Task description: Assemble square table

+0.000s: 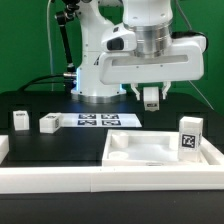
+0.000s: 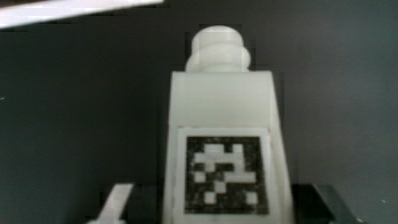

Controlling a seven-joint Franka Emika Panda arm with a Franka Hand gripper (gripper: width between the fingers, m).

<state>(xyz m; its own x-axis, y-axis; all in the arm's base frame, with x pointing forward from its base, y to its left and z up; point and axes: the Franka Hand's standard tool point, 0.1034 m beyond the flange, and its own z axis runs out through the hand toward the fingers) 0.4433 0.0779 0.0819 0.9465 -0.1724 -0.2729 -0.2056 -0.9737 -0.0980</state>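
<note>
The square tabletop (image 1: 128,152), a white slab with a raised rim, lies on the black table at the exterior view's right. My gripper (image 1: 152,97) hangs above the table behind it, shut on a white tagged leg (image 1: 152,101). In the wrist view that leg (image 2: 222,110) fills the middle, with its round end pointing away and its tag facing the camera, between my gripper's (image 2: 222,208) two fingers (image 2: 118,200). Another leg (image 1: 190,135) stands upright by the tabletop's right edge. Two more legs (image 1: 20,121) (image 1: 49,123) sit at the left.
The marker board (image 1: 98,120) lies flat between the left legs and the robot base (image 1: 100,80). A long white rail (image 1: 90,185) borders the table's front edge. A white strip (image 2: 71,12) crosses one corner of the wrist view.
</note>
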